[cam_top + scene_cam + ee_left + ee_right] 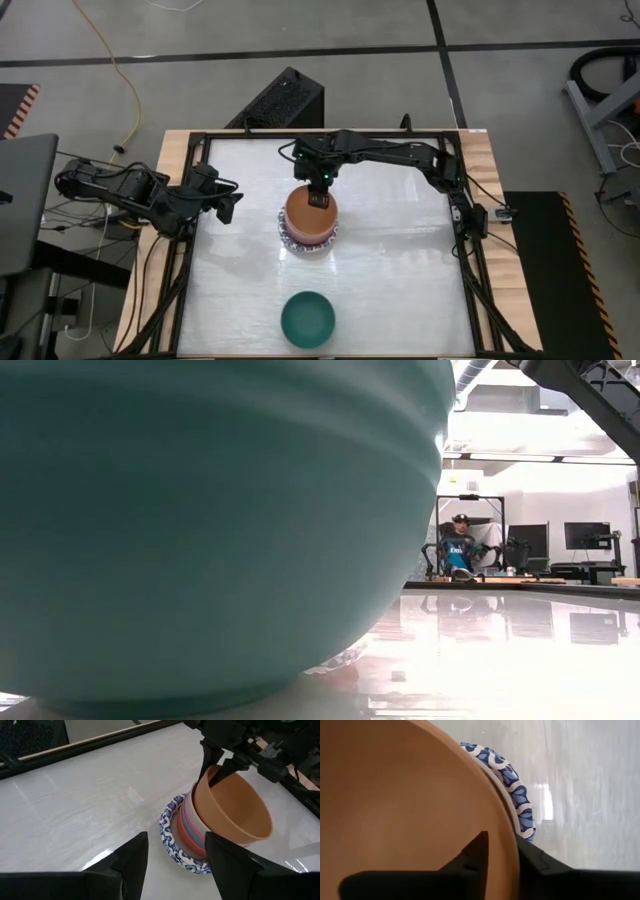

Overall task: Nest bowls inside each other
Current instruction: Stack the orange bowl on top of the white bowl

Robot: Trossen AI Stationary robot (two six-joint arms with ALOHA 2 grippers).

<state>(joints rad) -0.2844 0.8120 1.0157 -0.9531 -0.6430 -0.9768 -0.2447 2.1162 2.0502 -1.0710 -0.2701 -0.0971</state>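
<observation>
A stack of nested bowls (310, 238) stands on the middle of the table. A white bowl with a blue-patterned rim (170, 832) is at the bottom, with pink and blue ones above it. The orange bowl (235, 807) is on top and sits tilted in the stack. My right gripper (502, 855) is open, its fingers on either side of that bowl's far rim. A green bowl (307, 320) rests alone near the front edge and fills the low view (200, 530). My left gripper (175, 870) waits open at the table's left edge. My right gripper comes slanting down from the far side. It has one finger (475, 857) inside the orange bowl and the other outside its far rim (512, 852). A strip of bowl wall shows between the inner finger and the rim. Whether the outer finger touches the bowl, I cannot tell.
Bare white table lies left and right of the stack. A black box (285, 100) stands beyond the far edge. In the low view a person (460, 550) sits in the room behind the table.
</observation>
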